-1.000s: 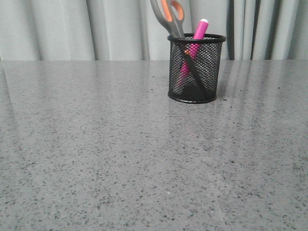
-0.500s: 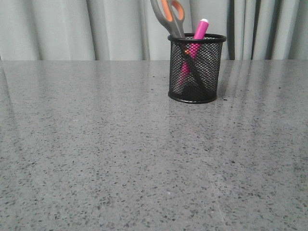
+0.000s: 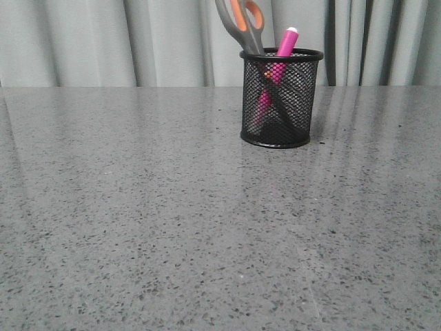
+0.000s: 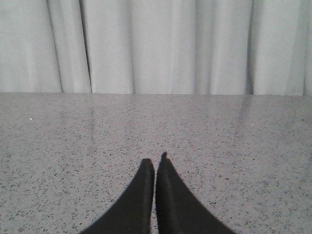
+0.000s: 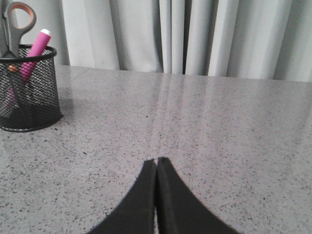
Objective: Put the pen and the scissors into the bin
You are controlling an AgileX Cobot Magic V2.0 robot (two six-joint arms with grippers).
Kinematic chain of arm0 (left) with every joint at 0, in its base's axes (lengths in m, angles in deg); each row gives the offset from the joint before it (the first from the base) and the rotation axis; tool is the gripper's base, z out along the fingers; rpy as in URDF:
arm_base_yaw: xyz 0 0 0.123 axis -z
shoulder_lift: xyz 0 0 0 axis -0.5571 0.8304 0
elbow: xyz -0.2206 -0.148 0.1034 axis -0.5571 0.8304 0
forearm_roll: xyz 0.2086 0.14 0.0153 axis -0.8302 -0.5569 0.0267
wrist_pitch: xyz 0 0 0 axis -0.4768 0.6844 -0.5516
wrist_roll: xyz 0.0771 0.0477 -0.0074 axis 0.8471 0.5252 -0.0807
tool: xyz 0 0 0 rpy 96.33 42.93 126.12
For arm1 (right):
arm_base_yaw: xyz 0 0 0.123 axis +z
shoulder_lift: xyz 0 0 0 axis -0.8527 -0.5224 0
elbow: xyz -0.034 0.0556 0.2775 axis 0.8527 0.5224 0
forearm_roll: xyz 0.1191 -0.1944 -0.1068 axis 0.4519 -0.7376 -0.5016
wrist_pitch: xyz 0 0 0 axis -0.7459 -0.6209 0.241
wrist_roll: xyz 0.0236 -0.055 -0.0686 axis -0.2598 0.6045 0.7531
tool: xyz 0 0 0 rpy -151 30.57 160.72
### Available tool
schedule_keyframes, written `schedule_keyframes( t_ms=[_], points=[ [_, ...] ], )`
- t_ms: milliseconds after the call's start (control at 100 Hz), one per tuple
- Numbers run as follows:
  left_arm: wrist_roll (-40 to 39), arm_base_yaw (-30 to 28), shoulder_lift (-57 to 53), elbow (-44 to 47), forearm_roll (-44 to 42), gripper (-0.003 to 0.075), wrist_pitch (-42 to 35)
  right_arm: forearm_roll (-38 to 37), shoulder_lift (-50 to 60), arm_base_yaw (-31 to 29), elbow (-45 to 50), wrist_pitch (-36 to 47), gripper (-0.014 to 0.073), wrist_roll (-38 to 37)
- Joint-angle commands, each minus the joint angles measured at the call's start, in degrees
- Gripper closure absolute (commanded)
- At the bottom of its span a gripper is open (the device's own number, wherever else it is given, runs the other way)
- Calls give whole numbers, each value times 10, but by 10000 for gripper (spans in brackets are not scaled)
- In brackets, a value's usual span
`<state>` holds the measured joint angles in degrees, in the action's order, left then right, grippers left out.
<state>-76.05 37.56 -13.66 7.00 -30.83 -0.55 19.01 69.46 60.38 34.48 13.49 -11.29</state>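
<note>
A small round black wire-mesh bin stands upright toward the far edge of a grey speckled surface, a little right of centre in the front view. Inside it are the two other task items. The pen, a thick marker with a bright pink barrel, leans to the right, its white end poking up past the bin's rim while the lower part shows pink through the mesh. The scissors stand blades down in the same bin, leaning the other way, so the grey handles with their orange-lined loops rise above the rim to the left of the pen and are cut off by the top of the picture. Through the mesh the dark blades cross the pen's barrel.

Behind the bin hangs a pale grey pleated curtain across the whole background.

The right wrist view shows the right gripper low over the surface, its two black fingers pressed together at the tips and pinching nothing. The bin, with pen and scissors, sits well apart from it.

The left wrist view shows the left gripper, also with its black fingers closed against each other and empty, over bare surface with the curtain beyond.
</note>
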Motion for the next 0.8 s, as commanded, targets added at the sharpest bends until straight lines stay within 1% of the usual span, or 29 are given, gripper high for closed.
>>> schedule_keyframes(
  t_ms=[0,200,450,790],
  points=[
    [-6,5,-19,26,5,739,-44,-10,8,-8,8,43,663,-2],
    [-6,5,-19,26,5,739,-44,-11,13,-37,8,40,663,-2],
    [-6,5,-19,26,5,739,-44,-20,13,-36,8,25,663,-2],
    [-6,5,-19,26,5,739,-44,-28,13,-46,8,27,663,-2]
  ],
)
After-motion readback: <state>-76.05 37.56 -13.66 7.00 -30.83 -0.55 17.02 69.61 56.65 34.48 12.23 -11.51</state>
